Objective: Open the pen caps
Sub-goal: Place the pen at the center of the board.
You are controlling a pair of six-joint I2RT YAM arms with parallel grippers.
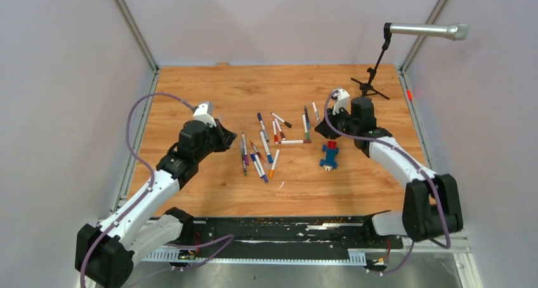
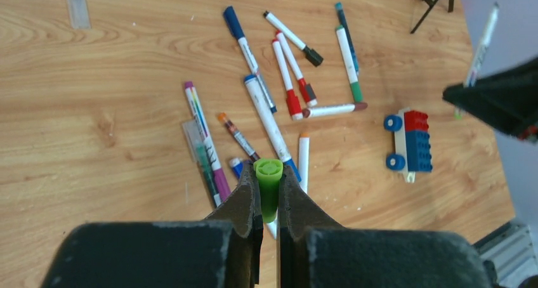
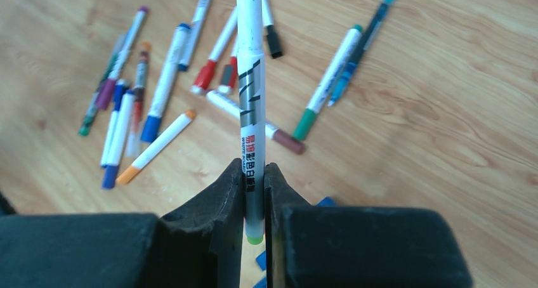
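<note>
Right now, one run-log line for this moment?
left gripper: shut on green cap | right gripper: shut on white pen | cap: apart from pen | other pens: on table

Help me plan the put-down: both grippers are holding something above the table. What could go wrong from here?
1. The green cap is small and pinched right at the tips of the left gripper; it may slip free and roll.
2. The right gripper pinches the pen near one end, so the long free part could tilt or slide.
3. The block toy and loose pens lie close by; a dropped pen could knock them.
</note>
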